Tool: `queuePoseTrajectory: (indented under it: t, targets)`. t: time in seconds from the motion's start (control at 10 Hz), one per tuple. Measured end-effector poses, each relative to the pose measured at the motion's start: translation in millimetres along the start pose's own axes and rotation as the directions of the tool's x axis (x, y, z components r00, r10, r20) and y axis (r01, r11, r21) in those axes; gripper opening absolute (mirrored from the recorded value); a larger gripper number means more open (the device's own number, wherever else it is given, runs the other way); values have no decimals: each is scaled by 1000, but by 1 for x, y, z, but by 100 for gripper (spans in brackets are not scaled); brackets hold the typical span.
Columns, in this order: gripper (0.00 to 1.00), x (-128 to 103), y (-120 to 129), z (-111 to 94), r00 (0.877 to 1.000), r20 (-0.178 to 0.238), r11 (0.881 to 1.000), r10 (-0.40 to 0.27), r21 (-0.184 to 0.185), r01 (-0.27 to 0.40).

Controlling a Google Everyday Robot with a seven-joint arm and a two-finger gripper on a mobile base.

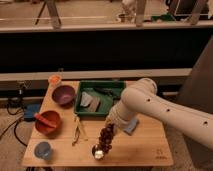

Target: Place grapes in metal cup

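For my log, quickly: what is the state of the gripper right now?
The gripper is closed, holding the grapes over the metal cup.

Matt wood table (150, 148), shiny metal cup (98, 151) at front edge, glossy grapes (106, 136), smooth white gripper (114, 125) clamping them above cup

- I counted two bowls: a purple bowl (64, 95) and a red bowl (53, 129).
- Three cups: the metal cup (98, 151), a light-blue cup (43, 150) and an orange cup (54, 79).
- One bunch of grapes (106, 136).
- One green tray (102, 84).
- One gripper (112, 121), which hung just above the metal cup, clamped on the grapes.
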Motion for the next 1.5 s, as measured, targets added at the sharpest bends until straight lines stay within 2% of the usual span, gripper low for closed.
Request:
queuePoseTrajectory:
  t: [0.7,1.5]
  targets:
    - [0,-17,-10,22,998,32,998,-50,-22,50]
    - [0,-16,-15,39,998,43,998,-45,-30,46]
